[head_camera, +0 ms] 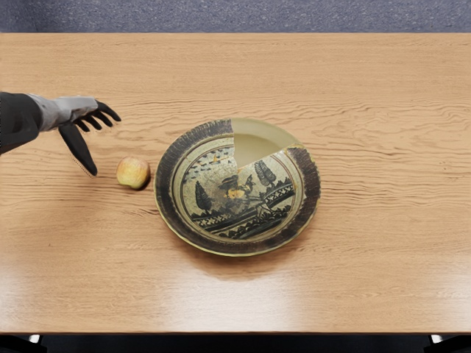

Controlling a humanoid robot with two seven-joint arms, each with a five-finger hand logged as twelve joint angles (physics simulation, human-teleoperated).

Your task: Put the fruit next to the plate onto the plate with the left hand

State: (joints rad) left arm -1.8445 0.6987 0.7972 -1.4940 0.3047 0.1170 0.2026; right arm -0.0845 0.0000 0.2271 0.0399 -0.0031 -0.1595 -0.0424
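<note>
Left hand (pixel 82 123), near the table's (pixel 383 88) left edge: fingers spread, thumb pointing down, nothing held. We read this as the approach step, with no grasp made yet. The fruit (pixel 133 173), apple-like, lies on the wood between the hand and the plate (pixel 309 176), just beside the plate's left rim. We cannot judge the hand's height above the wood from this single view. The next move calls for lowering over the fruit, closing around it, then a short lift over the raised rim. There is open wood all round, and the far, near and right edges are well apart.
</note>
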